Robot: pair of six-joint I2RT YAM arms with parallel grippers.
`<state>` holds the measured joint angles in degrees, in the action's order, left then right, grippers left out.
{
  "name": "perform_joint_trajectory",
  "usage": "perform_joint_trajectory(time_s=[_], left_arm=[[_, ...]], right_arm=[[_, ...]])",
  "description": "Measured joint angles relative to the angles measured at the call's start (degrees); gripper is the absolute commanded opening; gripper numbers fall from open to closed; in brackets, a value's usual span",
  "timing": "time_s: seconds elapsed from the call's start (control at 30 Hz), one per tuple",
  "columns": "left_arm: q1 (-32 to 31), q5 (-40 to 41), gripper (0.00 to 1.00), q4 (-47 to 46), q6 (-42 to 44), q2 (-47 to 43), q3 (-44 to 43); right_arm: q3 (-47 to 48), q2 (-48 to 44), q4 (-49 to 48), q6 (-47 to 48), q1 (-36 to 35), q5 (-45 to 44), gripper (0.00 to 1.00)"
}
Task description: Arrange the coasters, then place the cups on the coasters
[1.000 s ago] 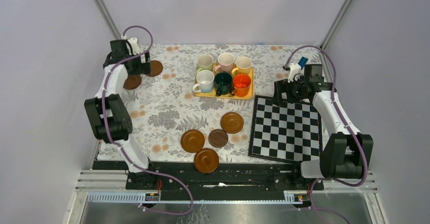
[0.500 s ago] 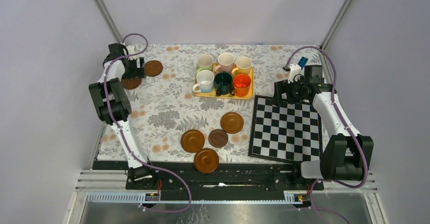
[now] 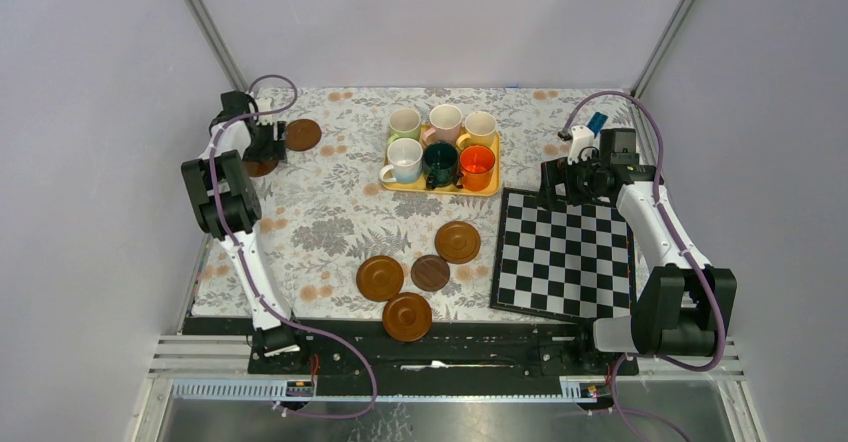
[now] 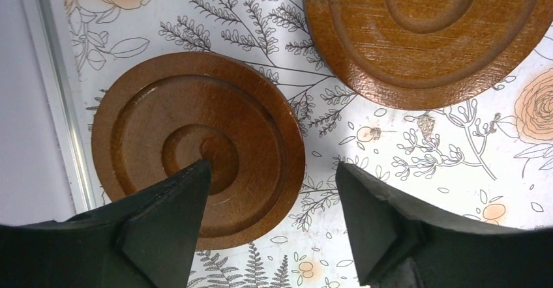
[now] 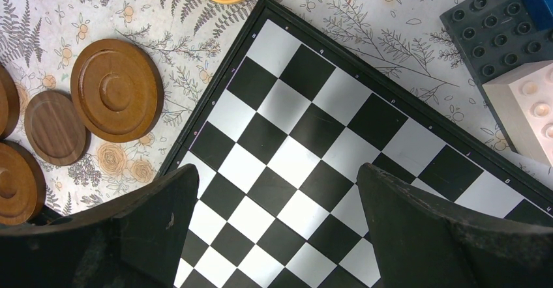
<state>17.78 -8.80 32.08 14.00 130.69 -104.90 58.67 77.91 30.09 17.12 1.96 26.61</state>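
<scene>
1. The left gripper (image 4: 274, 180) has its fingers apart and nothing clamped. One fingertip (image 4: 192, 177) hangs over the centre dimple of the darker coaster (image 4: 163, 118). The other is over the floral cloth (image 4: 365, 125) just outside that coaster's rim, so the rim's right-hand part lies between the jaws.
2. I cannot tell whether either tip touches the wood.
3. The lighter coaster (image 4: 424, 34) lies just beside the darker one, with a narrow strip of cloth between them. Both sit at the far left corner of the table (image 3: 330, 212).
4. The right gripper (image 5: 277, 184) is spread wide and empty over the chequered board (image 5: 306, 138), by the table's right edge.
5. The four other coasters (image 3: 407, 316) lie in a loose cluster by the middle of the near edge. The six cups (image 3: 441, 162) stand on the yellow tray (image 3: 440, 190) toward the far edge, none of them on a coaster.
6. Judgement: the step in hand is arranging the coasters, at the point of picking up the darker one. No cup work has begun.
7. The next move likely calls for settling the fingers lower and pinching the rim, one finger inside and one outside. The disc would then be lifted level and carried out of the corner onto open cloth. It is thin, so the purchase is shallow and it could slip.
</scene>
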Motion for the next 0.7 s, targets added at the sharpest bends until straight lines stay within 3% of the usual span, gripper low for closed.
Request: perform_joint_trajectory(time_s=[0.27,0.5,0.7], left_arm=[[-0.39,-1.73,0.45,-0.17,1.38,0.09,0.28],[-2.32,-2.62,0.38,-3.56,3.67,-3.67,7.15],[-3.89,-3.28,0.38,-4.48,4.74,-8.48,14.53]], right_arm=[[-0.04,0.04,0.0,0.0,0.0,-0.04,0.98],[-0.04,0.04,0.0,0.0,0.0,-0.04,0.98],[-0.07,0.04,0.0,0.0,0.0,-0.04,0.98]])
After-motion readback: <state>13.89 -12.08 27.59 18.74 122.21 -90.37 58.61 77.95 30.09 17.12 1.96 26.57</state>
